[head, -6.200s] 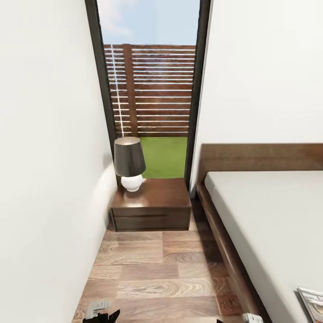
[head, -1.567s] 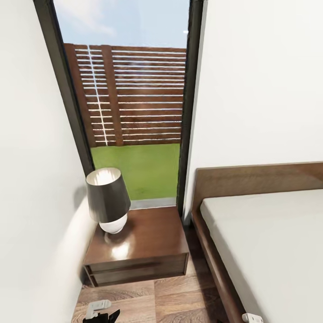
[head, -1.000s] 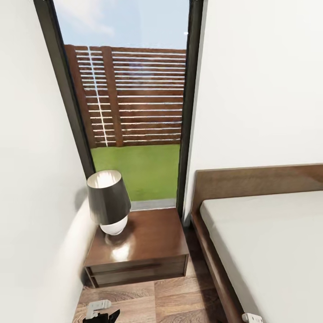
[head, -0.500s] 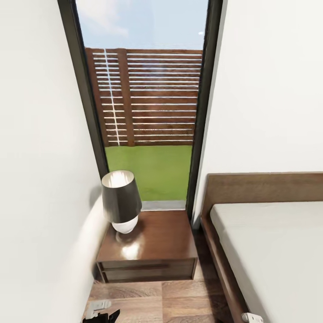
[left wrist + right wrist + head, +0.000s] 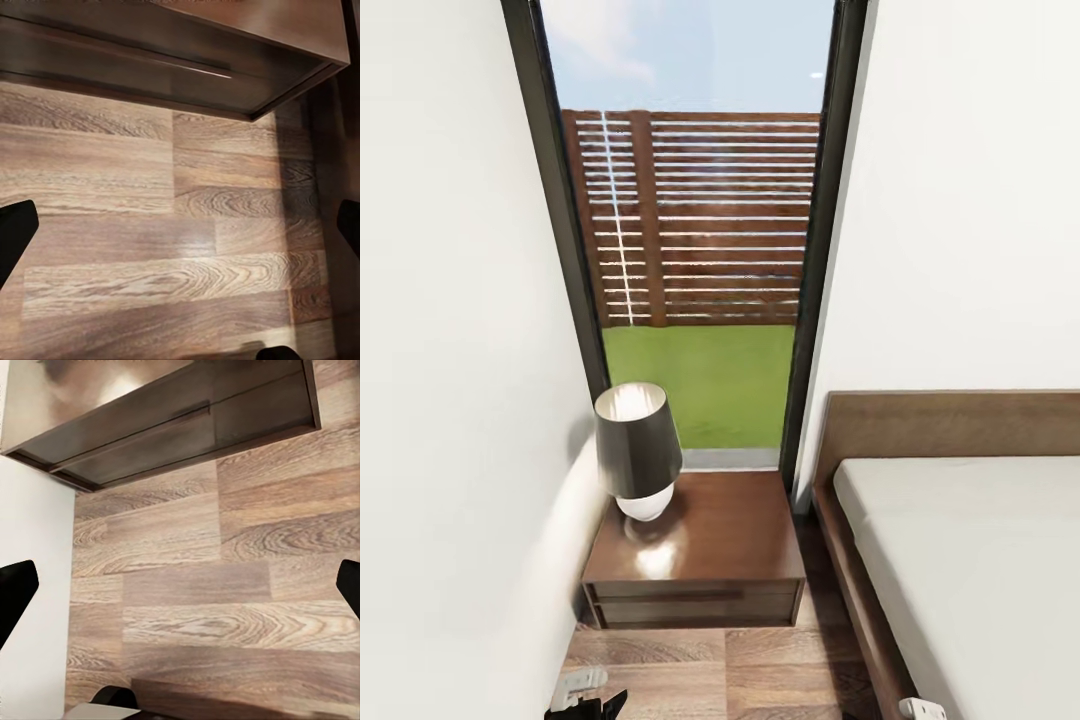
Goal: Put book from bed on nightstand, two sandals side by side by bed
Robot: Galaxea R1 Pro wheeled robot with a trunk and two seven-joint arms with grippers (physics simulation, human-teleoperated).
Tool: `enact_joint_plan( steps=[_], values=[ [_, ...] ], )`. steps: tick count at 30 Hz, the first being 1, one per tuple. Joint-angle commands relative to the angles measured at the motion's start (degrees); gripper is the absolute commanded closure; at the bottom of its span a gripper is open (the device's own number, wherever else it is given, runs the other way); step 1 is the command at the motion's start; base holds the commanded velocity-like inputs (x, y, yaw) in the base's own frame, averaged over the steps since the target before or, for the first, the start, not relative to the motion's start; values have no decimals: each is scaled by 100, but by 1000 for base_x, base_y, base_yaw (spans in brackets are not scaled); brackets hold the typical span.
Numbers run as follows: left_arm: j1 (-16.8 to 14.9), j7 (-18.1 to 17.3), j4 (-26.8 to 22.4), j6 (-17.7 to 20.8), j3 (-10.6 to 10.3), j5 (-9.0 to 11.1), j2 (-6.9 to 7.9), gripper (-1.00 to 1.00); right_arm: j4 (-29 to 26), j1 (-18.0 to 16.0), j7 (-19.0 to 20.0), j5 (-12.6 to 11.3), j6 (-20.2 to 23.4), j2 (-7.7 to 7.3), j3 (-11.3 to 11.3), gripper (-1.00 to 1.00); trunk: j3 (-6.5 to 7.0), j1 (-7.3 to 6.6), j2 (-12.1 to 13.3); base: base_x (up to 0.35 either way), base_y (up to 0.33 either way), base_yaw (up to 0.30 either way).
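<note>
A low dark-brown nightstand (image 5: 700, 550) stands under the tall window, close in front of me. The bed (image 5: 970, 580), with pale mattress and brown headboard, lies to its right. The book and the two sandals are out of view. My left gripper (image 5: 180, 232) is open over bare wood floor, and the nightstand's drawer front (image 5: 150, 64) lies just ahead of it. My right gripper (image 5: 180, 585) is open too, above the floor, with the nightstand (image 5: 172, 424) ahead. Nothing sits between either pair of fingers.
A lamp (image 5: 638, 450) with a dark shade and white base occupies the nightstand's left half. A white wall (image 5: 450, 450) closes in on the left. A narrow strip of plank floor (image 5: 760, 670) runs between wall and bed frame.
The whole view has come nearer the nightstand and then shifted, so the nightstand sits further right. The book corner seen on the bed earlier has left the picture. Both arms hold their pose.
</note>
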Motion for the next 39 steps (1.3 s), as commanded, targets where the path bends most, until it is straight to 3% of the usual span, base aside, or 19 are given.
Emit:
enact_joint_plan(
  steps=[1, 39],
  values=[
    [-4, -10, 6, -28, 48, -61, 2, -100, 8, -5, 31, -25, -2, 0, -14, -100, 11, -22, 37, 0, 0, 0],
    [-4, -10, 6, -28, 48, -61, 2, -100, 8, -5, 31, -30, -2, 0, -14, -100, 694, -857, 1561, 0, 0, 0]
  ],
)
